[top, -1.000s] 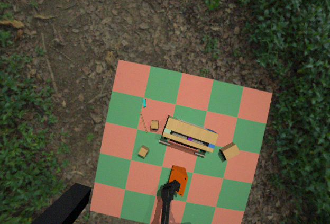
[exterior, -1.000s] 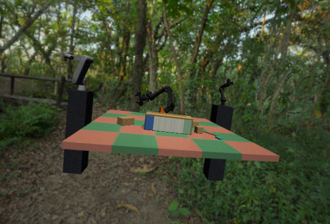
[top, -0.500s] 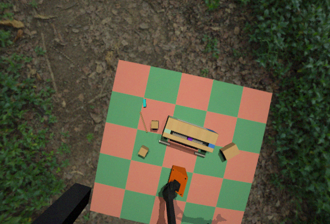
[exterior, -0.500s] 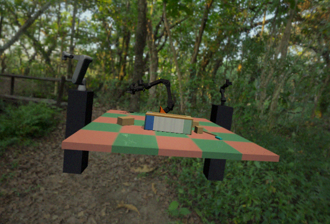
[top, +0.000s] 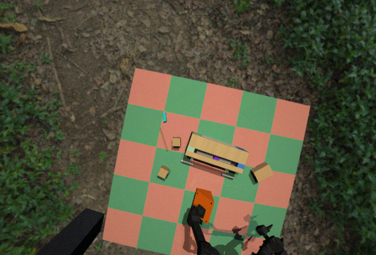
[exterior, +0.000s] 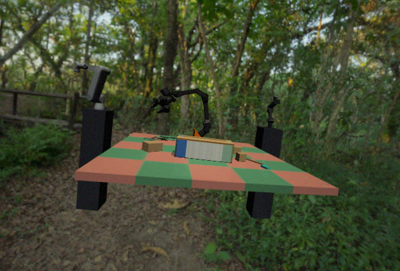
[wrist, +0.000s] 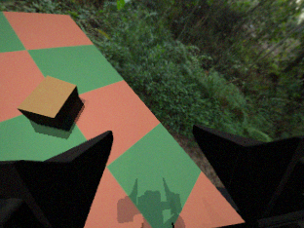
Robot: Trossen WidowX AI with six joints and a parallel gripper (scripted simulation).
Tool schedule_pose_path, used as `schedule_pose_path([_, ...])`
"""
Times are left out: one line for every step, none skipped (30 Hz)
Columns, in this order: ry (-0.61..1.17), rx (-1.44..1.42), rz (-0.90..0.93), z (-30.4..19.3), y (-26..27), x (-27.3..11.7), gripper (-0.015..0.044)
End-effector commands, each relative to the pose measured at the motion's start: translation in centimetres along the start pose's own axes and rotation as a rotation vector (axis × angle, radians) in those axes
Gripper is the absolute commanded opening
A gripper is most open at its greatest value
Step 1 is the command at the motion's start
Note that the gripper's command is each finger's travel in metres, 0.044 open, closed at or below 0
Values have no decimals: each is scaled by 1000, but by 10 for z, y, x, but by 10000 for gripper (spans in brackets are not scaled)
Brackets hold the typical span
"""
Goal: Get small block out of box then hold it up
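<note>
The box (top: 219,146) (exterior: 204,150) stands mid-table with a wooden top, a blue end and a pale green end. A small purple block (top: 216,158) shows through the slot in its top, between the two ends and somewhat nearer the blue one. The top and exterior views do not clearly show which end is the closed pocket. My gripper (top: 275,232) (exterior: 154,109) (wrist: 153,132) is open and empty, high over the table near its front right edge, well away from the box. The wrist view shows neither the box nor the purple block.
A large wooden block (top: 263,171) (exterior: 152,146) (wrist: 49,97) sits beyond the blue end. Two smaller wooden blocks (top: 176,141) (top: 163,172), a thin stick (top: 163,138) and a teal piece (top: 164,117) (exterior: 265,166) lie beyond the green end. My orange base (top: 205,199) stands before the box.
</note>
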State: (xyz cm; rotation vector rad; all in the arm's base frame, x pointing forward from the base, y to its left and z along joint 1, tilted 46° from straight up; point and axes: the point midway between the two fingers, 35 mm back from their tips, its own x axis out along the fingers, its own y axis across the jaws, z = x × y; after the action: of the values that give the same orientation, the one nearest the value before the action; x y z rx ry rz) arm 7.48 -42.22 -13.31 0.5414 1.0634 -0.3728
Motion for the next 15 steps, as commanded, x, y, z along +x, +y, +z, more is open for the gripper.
schedule_pose_path([35,-241,130,29,52,7,400])
schedule_pose_path([45,-315,172,36,69,9,400])
schedule_pose_path([53,-388,215,43,86,11,400])
schedule_pose_path([61,-461,258,49,103,12,400])
schedule_pose_path([66,-532,301,54,121,13,400])
schedule_pose_path([71,-603,345,59,138,13,400])
schedule_pose_path([74,-673,390,63,156,13,400])
schedule_pose_path([77,-742,435,67,174,13,400])
schedule_pose_path([78,-814,483,70,192,12,400])
schedule_pose_path([77,-885,532,73,211,10,400])
schedule_pose_path([75,-954,581,75,230,8,400])
schedule_pose_path([72,-1022,631,76,249,5,400])
schedule_pose_path([67,-1089,682,77,267,3,400])
schedule_pose_path([61,-1154,733,77,286,-1,400])
schedule_pose_path([54,-1218,785,76,304,-5,400])
